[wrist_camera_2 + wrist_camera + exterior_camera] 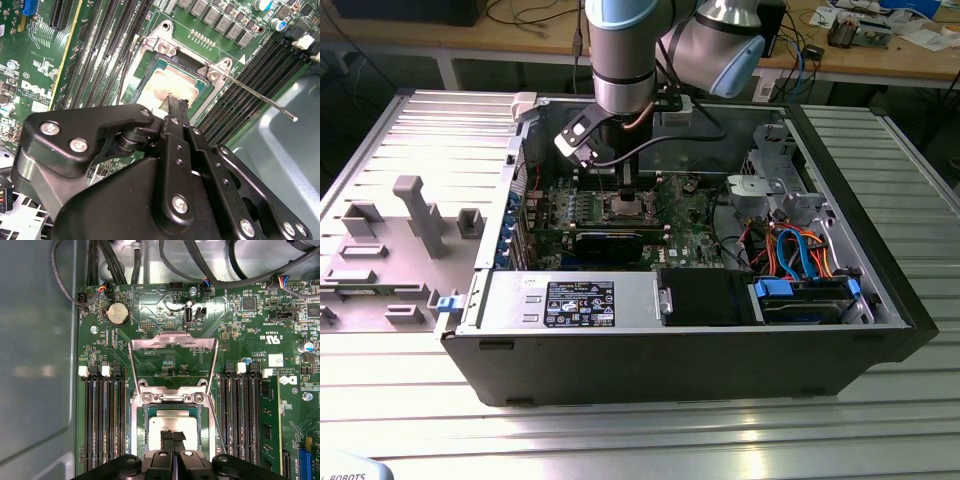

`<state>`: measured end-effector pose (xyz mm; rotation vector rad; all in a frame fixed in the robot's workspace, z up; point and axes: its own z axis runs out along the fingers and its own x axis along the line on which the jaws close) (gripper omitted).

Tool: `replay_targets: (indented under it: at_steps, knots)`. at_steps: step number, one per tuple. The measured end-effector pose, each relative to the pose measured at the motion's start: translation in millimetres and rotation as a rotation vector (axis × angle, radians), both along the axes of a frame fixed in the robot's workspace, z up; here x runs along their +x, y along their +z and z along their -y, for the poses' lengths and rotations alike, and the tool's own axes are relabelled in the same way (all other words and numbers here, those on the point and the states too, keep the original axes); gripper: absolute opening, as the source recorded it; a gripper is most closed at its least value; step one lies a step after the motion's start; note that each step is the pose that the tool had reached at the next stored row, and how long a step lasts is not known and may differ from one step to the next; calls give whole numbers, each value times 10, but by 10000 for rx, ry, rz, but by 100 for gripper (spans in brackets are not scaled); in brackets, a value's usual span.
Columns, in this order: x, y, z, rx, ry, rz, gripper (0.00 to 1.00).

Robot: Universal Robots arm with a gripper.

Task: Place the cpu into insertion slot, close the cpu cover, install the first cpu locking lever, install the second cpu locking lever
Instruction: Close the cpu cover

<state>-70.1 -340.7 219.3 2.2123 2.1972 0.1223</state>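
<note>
Cpu [165, 424] lying in slot [148, 432], looks flat, square to rim. Gripper [172, 436] fingers pressed together, pinching nothing, tips on or just above cpu top; contact unclear. Cover [172, 343] hinged open beyond slot. Lever [260, 97] sticks out beside slot. Judgement: light straight-down touch only, no sideways drag, stay clear of lever.

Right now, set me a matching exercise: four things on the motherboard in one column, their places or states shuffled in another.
1. silver-grey square cpu
2. thin silver frame-shaped cpu cover
3. round silver coin battery
4. black gripper

A. hinged open
B. tips at the chip's top
C. seated in the square insertion slot
D. past the cover's free edge

Pairs: 1-C, 2-A, 3-D, 4-B
</note>
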Motion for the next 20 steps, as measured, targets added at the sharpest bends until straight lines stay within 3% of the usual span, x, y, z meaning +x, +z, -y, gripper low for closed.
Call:
replay_targets:
  at_steps: [12,20]
  knots:
    - [0,71,0,-2,0,0,11]
    - [0,79,0,0,0,0,11]
